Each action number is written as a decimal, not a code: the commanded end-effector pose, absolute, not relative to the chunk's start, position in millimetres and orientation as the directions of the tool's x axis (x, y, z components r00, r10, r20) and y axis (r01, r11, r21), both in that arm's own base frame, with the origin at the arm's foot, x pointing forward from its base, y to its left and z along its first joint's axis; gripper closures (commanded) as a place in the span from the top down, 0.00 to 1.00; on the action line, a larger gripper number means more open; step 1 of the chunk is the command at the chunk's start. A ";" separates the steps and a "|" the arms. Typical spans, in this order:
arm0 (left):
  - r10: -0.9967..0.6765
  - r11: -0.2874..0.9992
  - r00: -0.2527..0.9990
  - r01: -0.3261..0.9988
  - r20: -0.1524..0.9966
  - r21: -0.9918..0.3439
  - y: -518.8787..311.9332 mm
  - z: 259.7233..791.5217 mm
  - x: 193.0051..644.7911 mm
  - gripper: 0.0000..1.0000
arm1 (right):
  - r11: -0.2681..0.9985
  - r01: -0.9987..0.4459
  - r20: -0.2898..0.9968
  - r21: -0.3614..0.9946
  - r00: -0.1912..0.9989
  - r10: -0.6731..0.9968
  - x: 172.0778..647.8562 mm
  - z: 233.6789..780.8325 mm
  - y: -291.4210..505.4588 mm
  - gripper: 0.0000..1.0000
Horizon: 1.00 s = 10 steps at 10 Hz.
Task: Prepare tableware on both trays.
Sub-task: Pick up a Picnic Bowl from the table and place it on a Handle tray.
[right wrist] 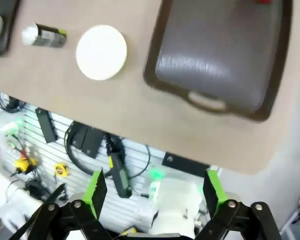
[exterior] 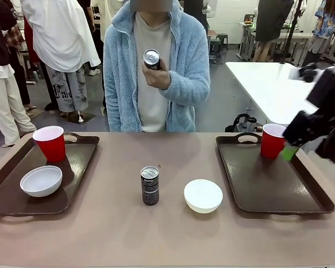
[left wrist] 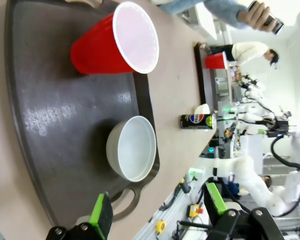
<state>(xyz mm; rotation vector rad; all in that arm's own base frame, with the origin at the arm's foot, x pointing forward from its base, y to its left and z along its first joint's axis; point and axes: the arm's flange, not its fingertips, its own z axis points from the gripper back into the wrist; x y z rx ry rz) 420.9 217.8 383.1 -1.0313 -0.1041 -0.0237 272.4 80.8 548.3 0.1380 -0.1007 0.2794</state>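
The tan table [exterior: 156,237] carries two dark brown trays. The left tray [exterior: 81,162] has a cup and a bowl on it, and the right tray [exterior: 268,187] has a cup alone, so the job looks a little past halfway.

Both grippers are empty, with jaws spread wide. The left gripper [left wrist: 158,210] hangs over the near end of the left tray. The right gripper [right wrist: 154,192] is raised above the right tray's near rim, and in the front view one green pad shows just beside the cup there.

One white bowl [exterior: 41,180] sits in the left tray's near half. The other white bowl [exterior: 203,195] is out on the bare table between the trays, closer to the right one. A red cup [exterior: 48,142] stands at the left tray's far end, and a second red cup [exterior: 272,140] stands at the right tray's far corner.

One dark can [exterior: 150,185] stands upright mid-table, just left of the loose bowl. Across the table, the person's hand [exterior: 161,73] holds up another can [exterior: 151,58] (perhaps for a handover).

Next, probably, the loose bowl goes to the right tray. That calls for a pinch on its rim with the right gripper and a set-down in front of the cup.
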 end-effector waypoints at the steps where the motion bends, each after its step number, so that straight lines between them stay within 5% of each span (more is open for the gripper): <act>1: 0.026 0.522 0.994 0.074 0.103 -0.850 217.5 384.2 416.3 0.97 | 0.920 -0.305 0.338 0.246 0.917 0.214 277.5 529.7 83.8 1.00; 2: 0.026 0.522 0.994 0.074 0.103 -0.850 217.5 384.2 416.3 0.97 | 0.952 -0.281 0.118 0.122 0.956 0.268 272.4 548.3 80.8 1.00; 6: 0.026 0.522 0.994 0.074 0.103 -0.850 217.5 384.2 416.3 0.97 | 0.944 -0.301 0.156 0.132 0.947 0.280 274.6 541.2 81.5 1.00; 10: 0.026 0.522 0.994 0.074 0.103 -0.850 217.5 384.2 416.3 0.97 | 0.963 -0.246 0.252 0.113 0.944 0.212 359.5 540.5 153.2 1.00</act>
